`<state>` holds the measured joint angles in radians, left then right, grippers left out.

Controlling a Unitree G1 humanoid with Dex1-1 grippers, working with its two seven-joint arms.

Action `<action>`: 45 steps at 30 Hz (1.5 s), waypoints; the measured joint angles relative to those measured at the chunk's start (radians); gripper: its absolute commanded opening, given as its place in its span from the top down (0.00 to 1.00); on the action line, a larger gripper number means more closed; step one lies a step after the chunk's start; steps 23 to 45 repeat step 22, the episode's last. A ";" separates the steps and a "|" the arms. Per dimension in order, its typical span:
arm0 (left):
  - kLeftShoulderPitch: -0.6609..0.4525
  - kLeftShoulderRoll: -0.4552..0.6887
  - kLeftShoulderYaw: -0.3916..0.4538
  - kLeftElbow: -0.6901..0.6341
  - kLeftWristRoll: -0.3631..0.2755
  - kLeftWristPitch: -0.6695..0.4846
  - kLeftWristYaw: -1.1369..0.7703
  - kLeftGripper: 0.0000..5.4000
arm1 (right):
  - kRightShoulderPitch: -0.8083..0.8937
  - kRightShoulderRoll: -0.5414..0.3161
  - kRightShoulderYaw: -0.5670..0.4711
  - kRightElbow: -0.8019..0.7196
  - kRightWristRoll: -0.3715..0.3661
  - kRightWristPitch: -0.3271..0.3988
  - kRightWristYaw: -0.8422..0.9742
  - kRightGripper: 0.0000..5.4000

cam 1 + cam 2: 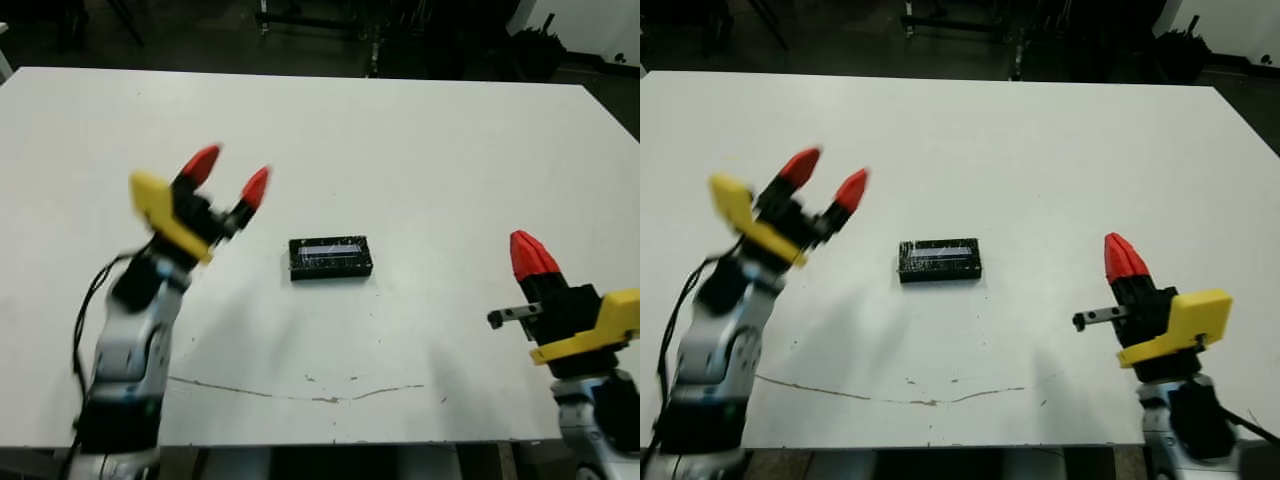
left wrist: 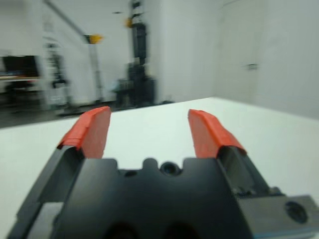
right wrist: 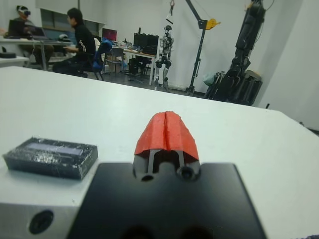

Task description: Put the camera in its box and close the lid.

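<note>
Left gripper [image 1: 228, 176] is raised above the white surface [image 1: 420, 150], fingers spread, empty. Right gripper [image 1: 1125, 255] hovers clenched, empty. Between them lies the black speckled rectangular lid [image 1: 330, 257], apparently covering the box. The right wrist view alone shows seated people [image 3: 79, 42] beyond.

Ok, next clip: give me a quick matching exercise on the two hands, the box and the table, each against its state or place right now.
Things:
1. left hand
2. right hand
3. box
4. table

States or places:
A. closed with its lid on, mid-table between the two hands
B. fingers spread apart, raised above the table, holding nothing
C. white, with a thin dark mark near its front edge
D. fingers pressed together, holding nothing

Pairs: 1-B, 2-D, 3-A, 4-C
</note>
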<state>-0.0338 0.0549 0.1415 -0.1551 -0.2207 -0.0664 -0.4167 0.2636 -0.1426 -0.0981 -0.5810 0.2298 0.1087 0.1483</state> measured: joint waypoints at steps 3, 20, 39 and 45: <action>0.100 -0.027 -0.011 -0.015 0.013 -0.072 0.042 0.51 | -0.015 0.035 0.023 0.023 -0.020 0.000 -0.033 1.00; 0.180 -0.097 -0.126 0.015 0.067 -0.176 0.181 0.99 | -0.051 0.097 0.058 0.124 -0.112 -0.049 -0.071 1.00; 0.178 -0.097 -0.130 0.015 0.067 -0.177 0.191 1.00 | -0.050 0.098 0.058 0.123 -0.113 -0.049 -0.071 1.00; 0.178 -0.097 -0.130 0.015 0.067 -0.177 0.191 1.00 | -0.050 0.098 0.058 0.123 -0.113 -0.049 -0.071 1.00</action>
